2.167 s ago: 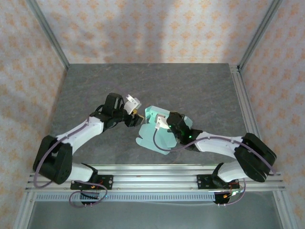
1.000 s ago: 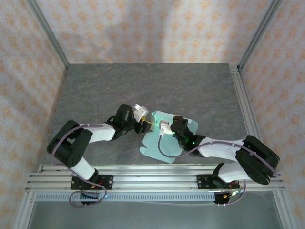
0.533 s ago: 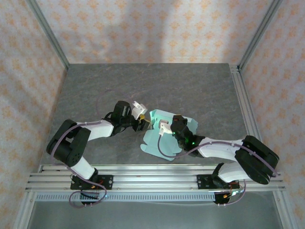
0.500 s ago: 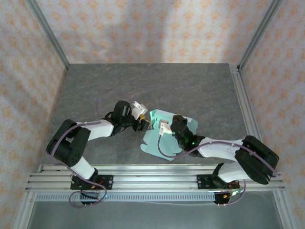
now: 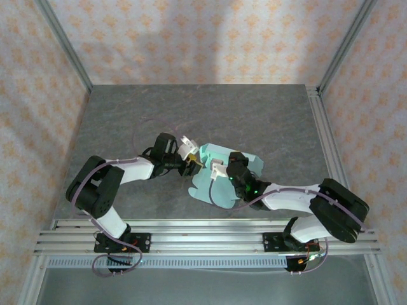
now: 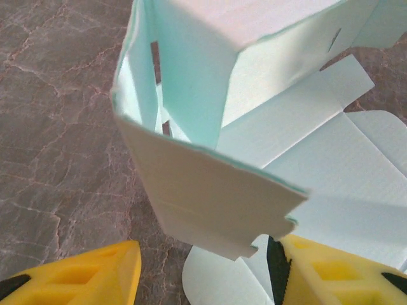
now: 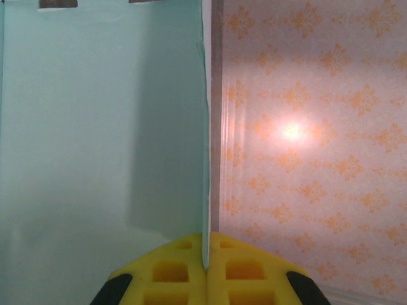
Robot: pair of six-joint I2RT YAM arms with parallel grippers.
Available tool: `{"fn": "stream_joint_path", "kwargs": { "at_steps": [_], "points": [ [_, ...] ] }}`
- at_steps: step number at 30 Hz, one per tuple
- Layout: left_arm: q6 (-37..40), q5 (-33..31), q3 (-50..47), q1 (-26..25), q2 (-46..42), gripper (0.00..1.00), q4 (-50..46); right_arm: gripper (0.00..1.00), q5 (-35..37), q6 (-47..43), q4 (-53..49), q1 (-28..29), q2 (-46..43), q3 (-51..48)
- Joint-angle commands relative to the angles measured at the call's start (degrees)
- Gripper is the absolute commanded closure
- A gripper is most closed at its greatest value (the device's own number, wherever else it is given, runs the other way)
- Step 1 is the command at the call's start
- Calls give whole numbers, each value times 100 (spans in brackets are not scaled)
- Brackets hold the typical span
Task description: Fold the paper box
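Note:
The paper box [image 5: 219,185] is pale mint card, partly raised, with flat flaps spread on the table mid-front. My right gripper [image 5: 220,169] is shut on a thin upright panel of it; in the right wrist view the yellow fingers [image 7: 184,270] pinch the card's edge [image 7: 205,159] at the right gripper [image 7: 206,264]. My left gripper [image 5: 193,164] is at the box's left end. It stands open [image 6: 203,279], and a notched flap [image 6: 210,190] hangs above the gap between its yellow fingers [image 6: 82,276]. The right finger sits close beside the flap's notch.
The grey stone tabletop [image 5: 191,114] stretches behind and to both sides of the box. Aluminium rails [image 5: 203,232] run along the near edge by the arm bases. Patterned walls [image 5: 191,38] and metal posts [image 5: 63,44] enclose the table.
My left gripper has moved right and closer, up to the box's left end. The box has shifted slightly under the right gripper, which stays shut on it.

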Motion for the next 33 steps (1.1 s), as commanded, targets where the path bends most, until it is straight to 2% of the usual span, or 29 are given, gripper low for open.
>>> {"fn": "stream_joint_path", "kwargs": {
  "at_steps": [1, 12, 20, 23, 26, 33],
  "points": [
    [140, 142, 227, -3, 109, 44, -87, 99, 263, -60, 350, 68, 198, -84],
    [324, 194, 308, 173, 116, 44, -317, 100, 364, 8, 511, 105, 329, -132],
    [-16, 256, -94, 561, -226, 43, 150, 100, 400, 53, 542, 106, 355, -141],
    [-27, 290, -3, 575, -104, 46, 132, 100, 399, 53, 541, 106, 362, -125],
    [-42, 303, 24, 571, -60, 53, 235, 99, 412, 63, 522, 104, 341, -136],
    [245, 451, 483, 471, 376, 53, -80, 100, 427, 71, 495, 105, 308, -136]
  ]
}}
